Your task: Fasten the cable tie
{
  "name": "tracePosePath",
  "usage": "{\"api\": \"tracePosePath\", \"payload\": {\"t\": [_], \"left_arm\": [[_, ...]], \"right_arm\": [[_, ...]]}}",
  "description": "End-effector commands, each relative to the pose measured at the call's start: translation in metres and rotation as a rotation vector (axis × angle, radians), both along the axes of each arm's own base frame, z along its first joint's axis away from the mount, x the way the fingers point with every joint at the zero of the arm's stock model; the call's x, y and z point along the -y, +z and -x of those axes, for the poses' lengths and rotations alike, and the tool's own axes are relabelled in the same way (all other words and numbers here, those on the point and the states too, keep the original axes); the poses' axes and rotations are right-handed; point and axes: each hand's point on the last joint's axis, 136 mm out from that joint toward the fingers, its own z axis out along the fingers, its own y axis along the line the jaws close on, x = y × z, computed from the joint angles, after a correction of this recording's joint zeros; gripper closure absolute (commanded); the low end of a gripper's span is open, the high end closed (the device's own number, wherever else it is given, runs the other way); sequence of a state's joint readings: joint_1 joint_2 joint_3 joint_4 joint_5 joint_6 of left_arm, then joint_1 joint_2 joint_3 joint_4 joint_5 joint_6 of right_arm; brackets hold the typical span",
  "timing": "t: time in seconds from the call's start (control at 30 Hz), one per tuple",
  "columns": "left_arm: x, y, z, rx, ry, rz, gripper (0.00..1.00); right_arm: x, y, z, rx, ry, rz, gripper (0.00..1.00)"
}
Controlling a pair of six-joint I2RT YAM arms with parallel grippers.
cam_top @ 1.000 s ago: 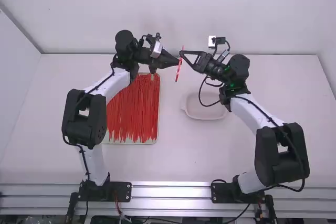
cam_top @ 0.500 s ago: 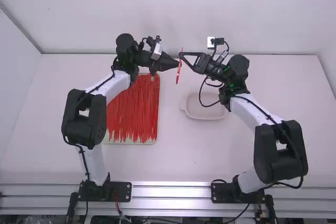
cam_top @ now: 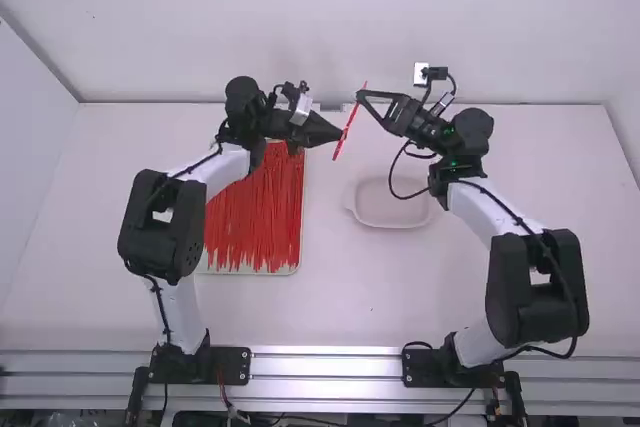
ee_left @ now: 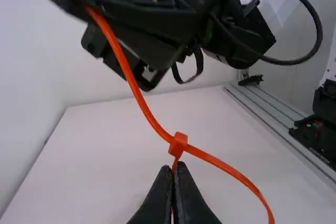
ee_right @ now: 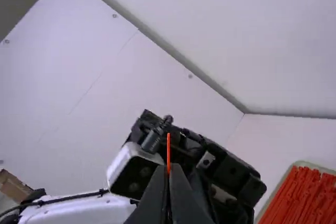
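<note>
Cable tie (cam_top: pixel 347 128) gripped; spares (cam_top: pixel 255 212) fill tray (cam_top: pixel 250 271).

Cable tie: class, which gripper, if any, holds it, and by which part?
Both: the left gripper pinches the cable tie just beside its head; the right gripper pinches the strap farther along.

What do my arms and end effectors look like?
Left arm and right arm: white links, black joints. Left end effector and right end effector: black, tapering to two slim fingers. A black cable loops off the right arm, near green lights.
</note>
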State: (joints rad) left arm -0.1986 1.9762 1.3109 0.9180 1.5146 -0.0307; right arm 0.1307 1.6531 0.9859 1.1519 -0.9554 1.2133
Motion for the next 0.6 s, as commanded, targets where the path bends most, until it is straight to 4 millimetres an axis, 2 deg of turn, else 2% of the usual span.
{"api": "tracePosePath", "payload": {"t": [0.0,0.3,0.47,0.57], "left_arm": [[-0.003,-0.015,0.013,-0.039,-0.05,-0.015,0.98],[-0.003,-0.019,0.014,-0.049,-0.05,-0.016,0.98],[-0.003,-0.019,0.014,-0.053,-0.05,-0.017,0.98],[-0.003,-0.021,0.014,-0.071,-0.05,-0.02,0.98]], "right_arm": [[0.022,0.034,-0.008,0.072,-0.094,-0.053,1.0],[0.042,0.043,-0.011,0.089,-0.12,-0.069,1.0],[0.042,0.05,-0.012,0.1,-0.122,-0.072,1.0],[0.042,0.061,-0.011,0.128,-0.12,-0.074,1.0]]}}
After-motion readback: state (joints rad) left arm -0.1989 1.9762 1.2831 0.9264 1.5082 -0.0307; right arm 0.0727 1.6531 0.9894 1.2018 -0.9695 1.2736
